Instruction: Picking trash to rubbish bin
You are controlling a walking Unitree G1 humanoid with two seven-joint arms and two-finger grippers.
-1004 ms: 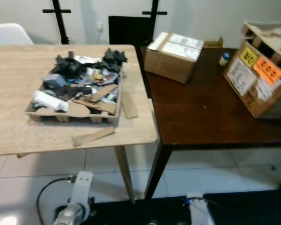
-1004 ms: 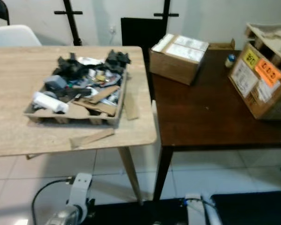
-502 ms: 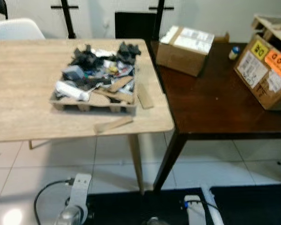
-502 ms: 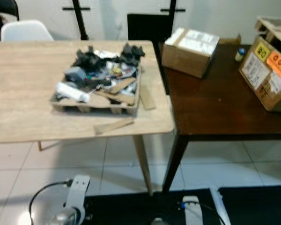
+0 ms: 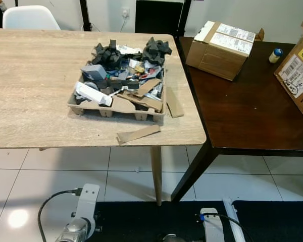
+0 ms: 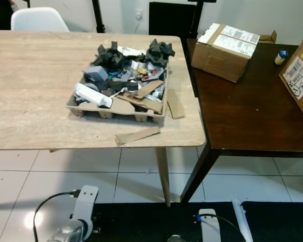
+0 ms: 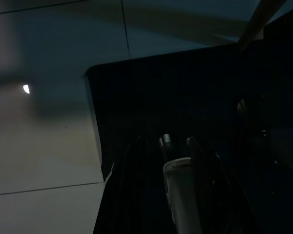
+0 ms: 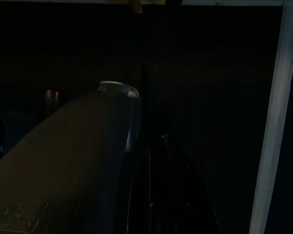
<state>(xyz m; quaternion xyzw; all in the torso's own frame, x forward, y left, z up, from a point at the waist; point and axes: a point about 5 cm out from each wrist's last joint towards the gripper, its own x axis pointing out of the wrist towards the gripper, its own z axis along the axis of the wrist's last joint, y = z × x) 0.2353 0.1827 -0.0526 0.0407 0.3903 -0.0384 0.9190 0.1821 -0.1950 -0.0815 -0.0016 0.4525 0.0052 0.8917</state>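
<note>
Trash sits piled in the cardboard tray [image 5: 116, 103] near the light wooden table [image 5: 35, 91]'s right edge, loose cardboard strip [image 5: 138, 134] just before it; both arms hang low, finger state can't tell; square up close before reaching.

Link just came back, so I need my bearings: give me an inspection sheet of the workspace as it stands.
Surface: light wood table, butted against a dark brown table.
Job's things: cardboard tray heaped with trash; rubbish bin: nothing seen.
Clutter: cardboard strip in front of the tray, another strip at its right side.
End effectors: both arms hang low; wrist views too dark to judge.
Cables: black cable looping by the left arm.
Surroundings: cardboard box and small bottle on the dark table, white chair, tiled floor.
</note>
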